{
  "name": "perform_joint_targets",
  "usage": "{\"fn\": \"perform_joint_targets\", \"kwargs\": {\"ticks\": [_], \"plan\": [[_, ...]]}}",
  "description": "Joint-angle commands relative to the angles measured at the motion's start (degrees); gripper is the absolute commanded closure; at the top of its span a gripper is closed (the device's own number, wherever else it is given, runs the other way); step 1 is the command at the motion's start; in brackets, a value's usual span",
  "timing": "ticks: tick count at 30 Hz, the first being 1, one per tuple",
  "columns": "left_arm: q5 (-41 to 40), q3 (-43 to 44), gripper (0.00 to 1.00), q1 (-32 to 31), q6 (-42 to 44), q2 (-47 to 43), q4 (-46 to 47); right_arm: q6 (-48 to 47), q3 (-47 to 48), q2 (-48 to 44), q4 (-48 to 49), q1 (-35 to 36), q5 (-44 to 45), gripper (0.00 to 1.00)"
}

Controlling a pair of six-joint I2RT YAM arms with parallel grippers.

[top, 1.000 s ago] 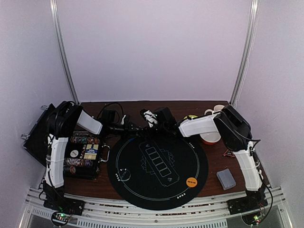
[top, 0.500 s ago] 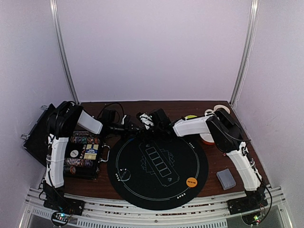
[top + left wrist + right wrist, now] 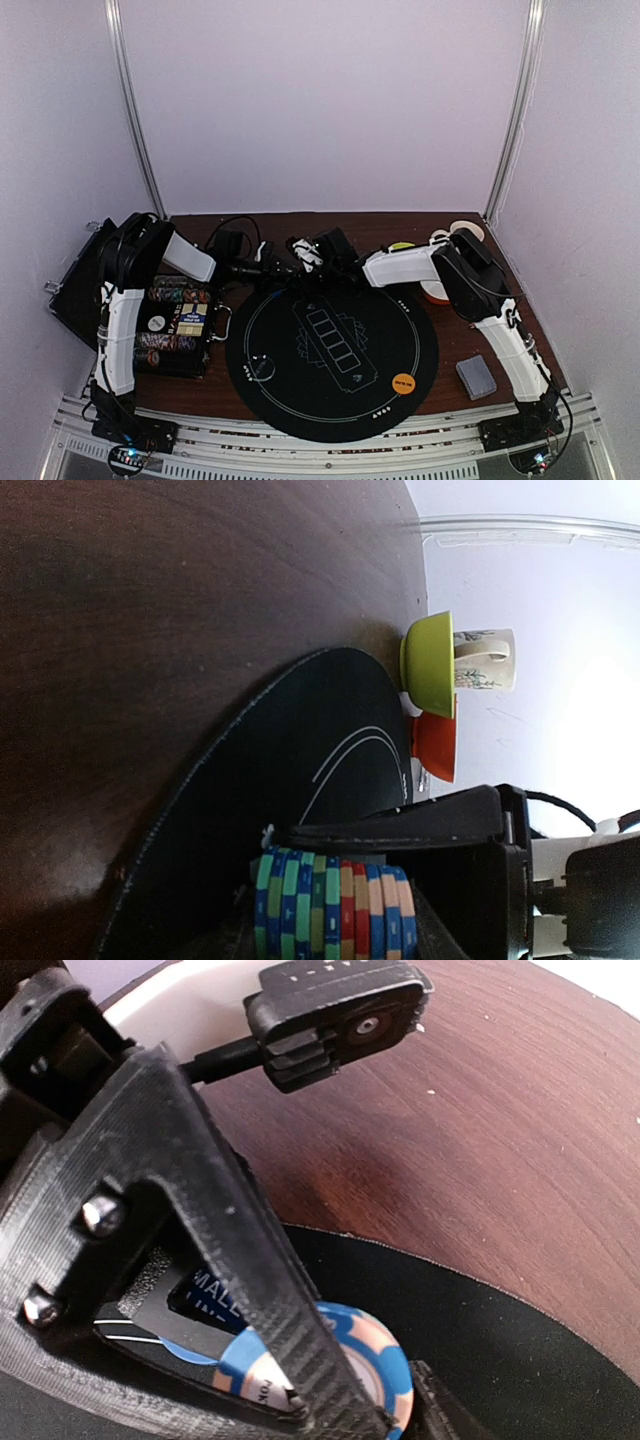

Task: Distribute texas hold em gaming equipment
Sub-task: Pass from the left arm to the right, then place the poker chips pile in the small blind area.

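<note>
One brown tabletop carries one round black mat printed with five card outlines. The left pincer and right pincer hang close together over the mat's far edge. One open chip case lies left of and nearer than the left pincer. Two bowls, one green and one orange, and one white mug stand beyond the right pincer, to its right. One grey-blue deck lies well apart, near-right of the right pincer.

The left pincer is clamped on one stack of chips, roughly ten, seen edge-on. At the right pincer's fingers sit one blue-and-peach chip and one blue lettered disc; whether its jaws grip either I cannot tell. One orange disc and one dark, pale-rimmed disc lie on the mat, nearer than both pincers.
</note>
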Motion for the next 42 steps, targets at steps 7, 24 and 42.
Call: {"fn": "perform_joint_targets", "kwargs": {"ticks": [7, 24, 42], "plan": [[-2.44, 1.68, 0.62, -0.04, 1.64, 4.14, -6.31, 0.26, -2.33, -0.94, 2.11, -0.03, 0.90, 0.57], [-6.55, 6.06, 0.38, 1.04, 5.18, 4.28, -11.73, -1.54, 0.29, -0.52, -3.57, -0.03, 2.68, 0.58], [-12.19, 12.06, 0.34, 3.18, 13.22, 0.62, -20.97, -1.20, 5.26, 2.01, -11.01, 0.10, 5.07, 0.59]]}}
